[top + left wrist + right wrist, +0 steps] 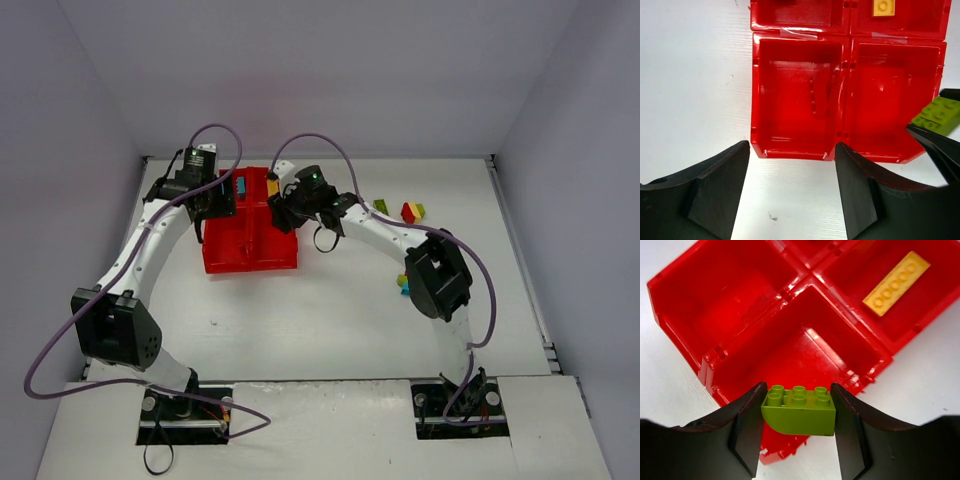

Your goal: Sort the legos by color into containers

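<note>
My right gripper (797,407) is shut on a lime-green lego (800,412), studs up, held over the outer edge of one container of the red tray (680,320). In the top view this gripper (286,212) is at the tray's right side. The neighbouring container holds a flat yellow lego (896,283). A blue lego (241,186) lies in the tray's far part. My left gripper (792,190) is open and empty, above the left side of the tray; the green lego (937,115) shows at that view's right edge. One of the two containers nearest it holds a red lego; the other looks bare.
Loose legos lie to the right of the tray: a green one (381,207), a red-yellow-green clump (411,211), and a small green-and-blue pair (403,285) beside the right arm's elbow. White walls enclose the table on three sides.
</note>
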